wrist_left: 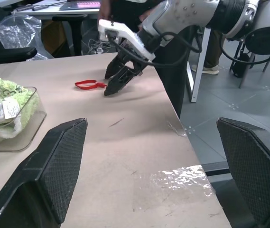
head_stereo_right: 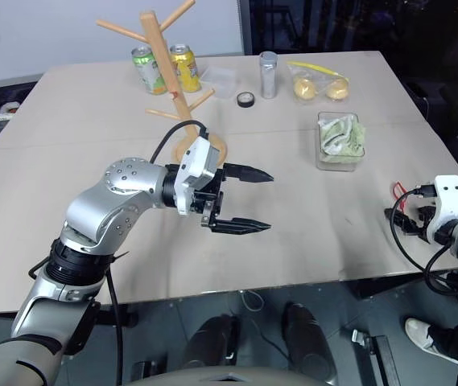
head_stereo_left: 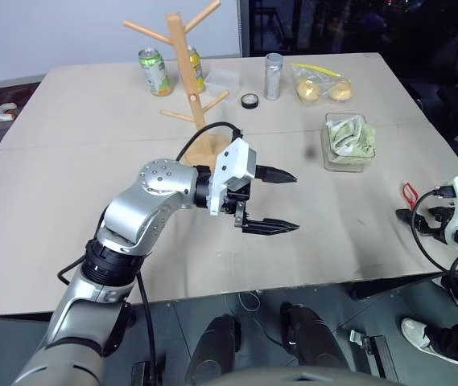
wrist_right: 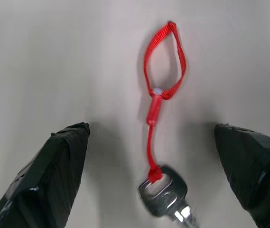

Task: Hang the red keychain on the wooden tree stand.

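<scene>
The right gripper (wrist_right: 151, 175) has its fingers (wrist_right: 49, 175) spread wide and released, straddling the red keychain (wrist_right: 153, 109), which lies flat on the table (wrist_right: 40, 57) at the middle of the right wrist view, the cord loop toward the top of the frame and the silver key (wrist_right: 165, 197) at the lower edge. By its look the keychain should be very light and limp: a thin woven cord that will flop and drag, with a small stiff key that is smooth and could slide out of a pinch. The stiffer red sleeve below the loop, or the key's head, looks like the surest place to grip, leaving the loop free to drop over a peg. The key's blade is cut off by the frame edge, so its full length cannot be seen. In the left eye view the keychain is a small red sliver (head_stereo_left: 410, 192) at the right edge, partly hidden behind the gripper. The left gripper (head_stereo_left: 278, 201), also open and empty, hovers at the frame's centre. The wooden tree stand (head_stereo_left: 182, 72) rises at the upper middle, its base (head_stereo_left: 204, 149) partly covered by the left arm.
</scene>
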